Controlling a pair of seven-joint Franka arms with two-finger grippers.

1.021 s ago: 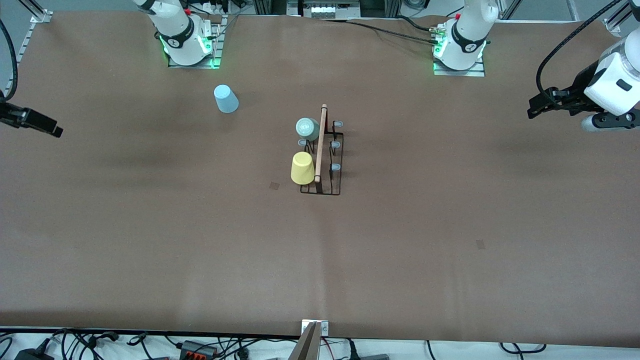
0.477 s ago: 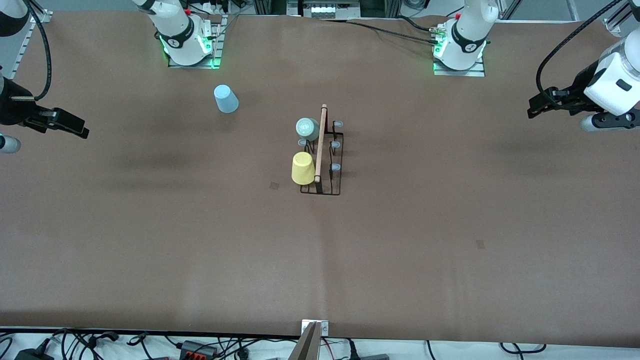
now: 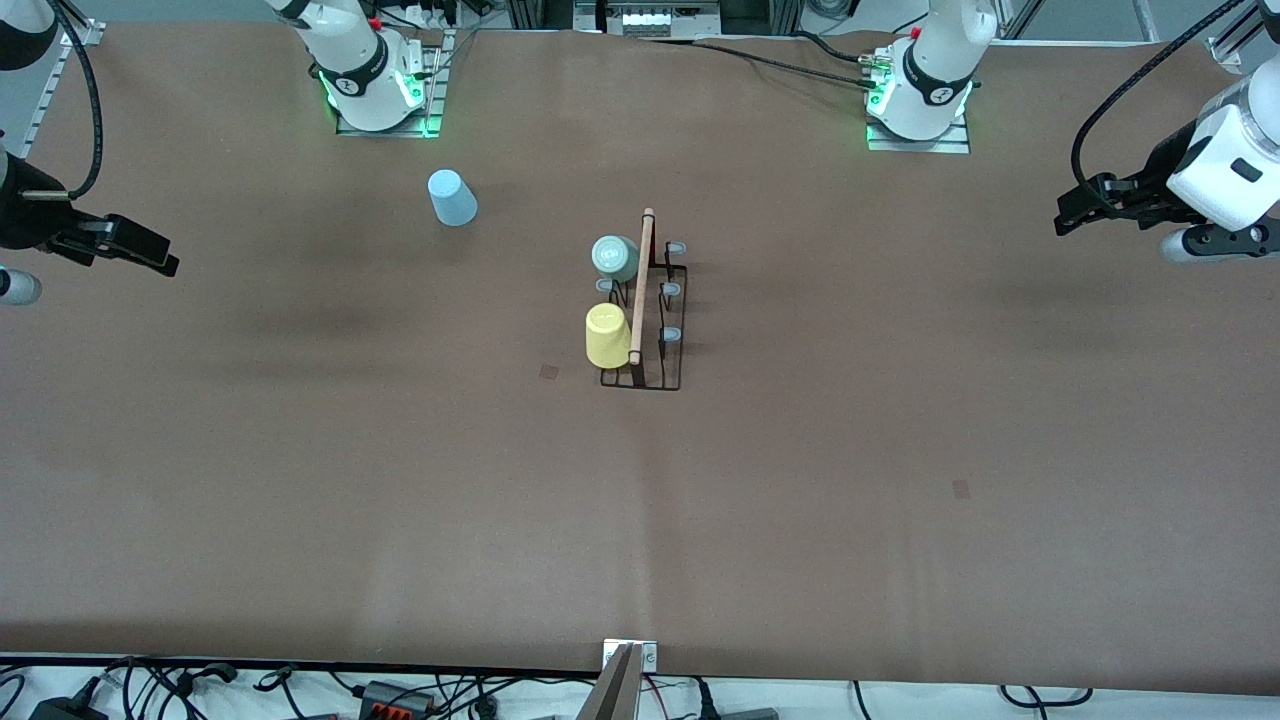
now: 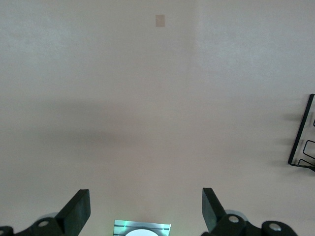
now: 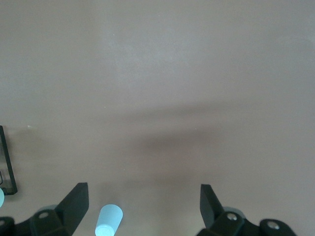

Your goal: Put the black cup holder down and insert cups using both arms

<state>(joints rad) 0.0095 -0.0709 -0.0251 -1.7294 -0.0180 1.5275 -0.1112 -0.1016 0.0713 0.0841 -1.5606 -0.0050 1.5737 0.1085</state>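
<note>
L gripper wide open, empty, over bare table at L arm's end. R gripper wide open, empty, over R arm's end. Rack mid-table w/ green cup + yellow cup on pegs; blue cup on table near R base.

The black thin-wire cup holder with a wooden rod handle stands at the middle of the brown table. Two small tapered plastic cups sit on its pegs on the side toward the right arm's end: the pale green cup farther from the front camera, the yellow cup nearer. The light blue plastic cup stands on the table, well apart from the holder, near the right arm's base.
</note>
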